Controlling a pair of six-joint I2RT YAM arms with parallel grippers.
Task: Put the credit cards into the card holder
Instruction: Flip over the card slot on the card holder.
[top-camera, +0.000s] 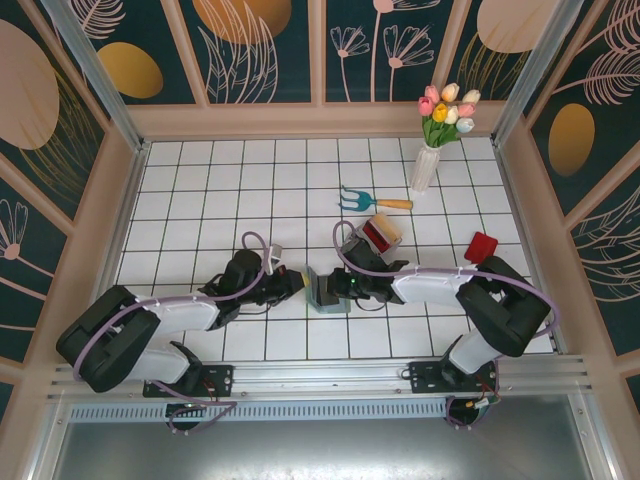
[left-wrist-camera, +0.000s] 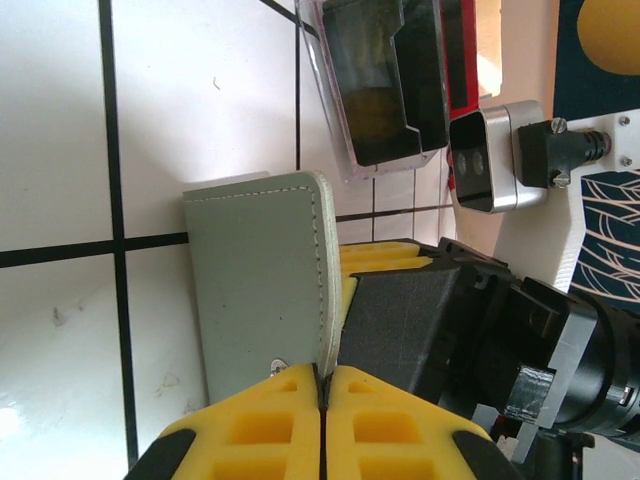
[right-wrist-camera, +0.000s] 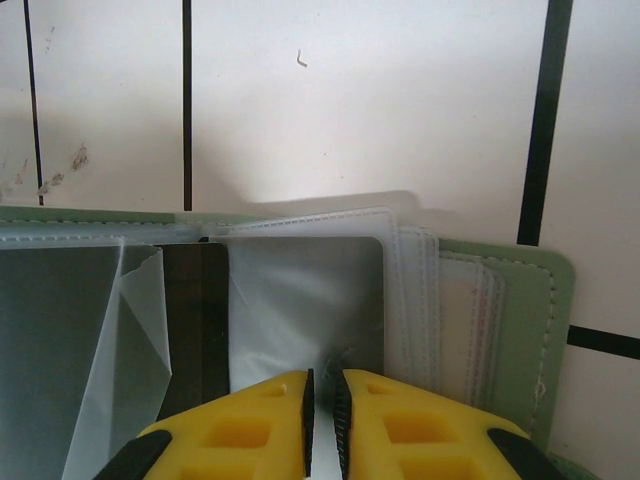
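Left gripper (left-wrist-camera: 323, 382): yellow fingers are pressing together on the edge of the green cover, beside the clasp mark, gripping it.
Right gripper (right-wrist-camera: 325, 388): fingers are almost meeting over a clear sleeve (right-wrist-camera: 300, 300) of the same wallet and carrying no card.
Card holder (top-camera: 327, 291): sitting on the tiles between the two grippers, just beyond the arm bases, being held from the left side only.
Seam risk: if the right fingers close and the arms are pulling opposite ways, the thin sleeve could be stretching, tearing at its stitching, or slipping out of the pinch.
Crowding risk: the right gripper's black body is sitting just beside the left fingers, so a small misjudged shift could be knocking them together.
Free-hand risk: only the left gripper is occupied, and letting go to fetch a card is likely to let the holder fold shut.
Dark strip (right-wrist-camera: 195, 320): showing among the sleeves; whether card or gap, I cannot tell.
Tray (left-wrist-camera: 335, 140): standing beyond the holder with dark and red flat pieces inside, probably cards; its upright walls could be blocking a clean pinch.
Red piece (top-camera: 482, 247): lying apart on the right; card or not, I cannot tell.
Vase (top-camera: 425, 168): standing far back, at risk only from a wide swing.
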